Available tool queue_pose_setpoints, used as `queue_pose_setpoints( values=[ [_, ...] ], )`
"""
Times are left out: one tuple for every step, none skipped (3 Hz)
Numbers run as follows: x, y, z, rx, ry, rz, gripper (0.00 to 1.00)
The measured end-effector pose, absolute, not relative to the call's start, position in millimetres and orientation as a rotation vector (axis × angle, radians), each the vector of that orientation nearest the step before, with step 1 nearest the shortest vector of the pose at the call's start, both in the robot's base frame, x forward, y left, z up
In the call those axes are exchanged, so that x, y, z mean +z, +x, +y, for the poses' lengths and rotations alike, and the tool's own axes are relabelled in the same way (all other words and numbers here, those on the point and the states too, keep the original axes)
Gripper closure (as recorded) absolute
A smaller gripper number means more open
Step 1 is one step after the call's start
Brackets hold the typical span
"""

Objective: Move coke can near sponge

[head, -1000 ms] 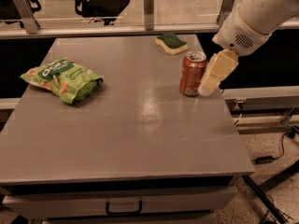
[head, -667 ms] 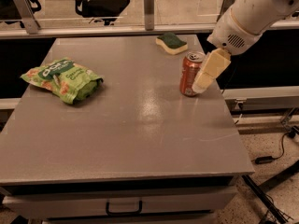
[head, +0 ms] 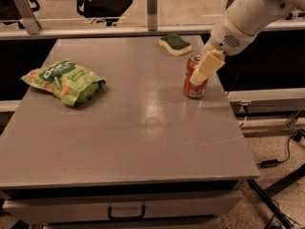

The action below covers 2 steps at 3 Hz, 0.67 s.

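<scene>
gripper (head: 199, 75) against coke can (head: 194, 89), upper right side; grip state: cannot tell | coke can upright on table (head: 143, 137) | sponge (head: 175, 44) near, behind, apart

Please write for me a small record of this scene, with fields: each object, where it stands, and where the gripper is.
surface: grey flat table
can: orange-red cylindrical metal coke can, upright, near the table's right edge
sponge: flat sponge with dark green top over pale yellow foam, at the far edge, behind the can, apart from it
bag: green crinkled plastic snack bag, lying on the left side
gripper: pale yellow gripper, at the can, overlapping its upper right part in this view
</scene>
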<state>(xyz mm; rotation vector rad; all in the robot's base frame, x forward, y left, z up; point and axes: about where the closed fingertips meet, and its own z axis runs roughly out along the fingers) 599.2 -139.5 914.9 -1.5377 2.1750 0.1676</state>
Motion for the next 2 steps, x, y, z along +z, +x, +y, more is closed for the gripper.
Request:
queue_pose_setpoints(
  values=[
    [913.3,604.7,-138.5,0.184,-1.531,2.175,0.56],
    [917.7,617.0,-137.3,0.195,-1.520,2.180,0.78]
  ],
)
